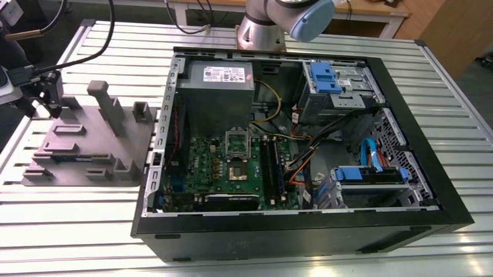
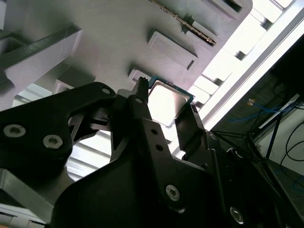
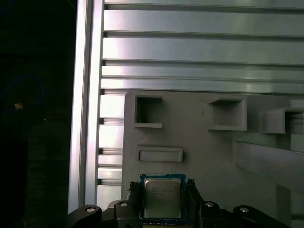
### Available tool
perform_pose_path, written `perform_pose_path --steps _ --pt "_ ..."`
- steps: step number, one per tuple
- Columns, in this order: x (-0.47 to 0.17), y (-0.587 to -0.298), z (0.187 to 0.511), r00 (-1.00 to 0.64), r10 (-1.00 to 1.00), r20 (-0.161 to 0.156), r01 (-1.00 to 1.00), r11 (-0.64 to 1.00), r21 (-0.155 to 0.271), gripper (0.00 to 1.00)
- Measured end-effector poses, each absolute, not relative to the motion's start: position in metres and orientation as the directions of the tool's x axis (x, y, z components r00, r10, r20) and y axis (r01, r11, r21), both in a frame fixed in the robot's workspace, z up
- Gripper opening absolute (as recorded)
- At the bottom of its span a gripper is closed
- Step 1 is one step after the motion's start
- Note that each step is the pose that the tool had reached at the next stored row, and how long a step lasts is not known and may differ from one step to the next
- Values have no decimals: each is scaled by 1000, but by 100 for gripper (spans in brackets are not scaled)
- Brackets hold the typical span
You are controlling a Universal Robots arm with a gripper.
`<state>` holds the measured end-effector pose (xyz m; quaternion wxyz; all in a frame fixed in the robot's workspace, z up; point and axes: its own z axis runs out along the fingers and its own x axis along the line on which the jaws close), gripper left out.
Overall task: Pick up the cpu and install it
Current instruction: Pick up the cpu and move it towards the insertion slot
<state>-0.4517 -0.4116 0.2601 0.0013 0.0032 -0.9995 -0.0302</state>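
Gripping flat square silver-topped cpu [image 3: 162, 199]: black fingers [image 2: 187, 128] closed on its opposite edges, at grey plastic fixture block [image 1: 85, 144] by edge of slatted metal table [image 1: 77, 231], exterior view's left. Step judged: pick-up. Next move needs a level, straight lift.

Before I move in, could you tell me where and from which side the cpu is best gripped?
Take the cpu by two opposite thin edges, coming straight down onto its face. It seems to be held flat above the fixture, so its broad metal top offers no hold. In the first wrist view the hand straddles it that way.
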Motion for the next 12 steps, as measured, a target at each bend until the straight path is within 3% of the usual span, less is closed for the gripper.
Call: perform_pose_path --steps 12 --pt "-452 -412 267 -1000 -7 2 -6 998 60 47"
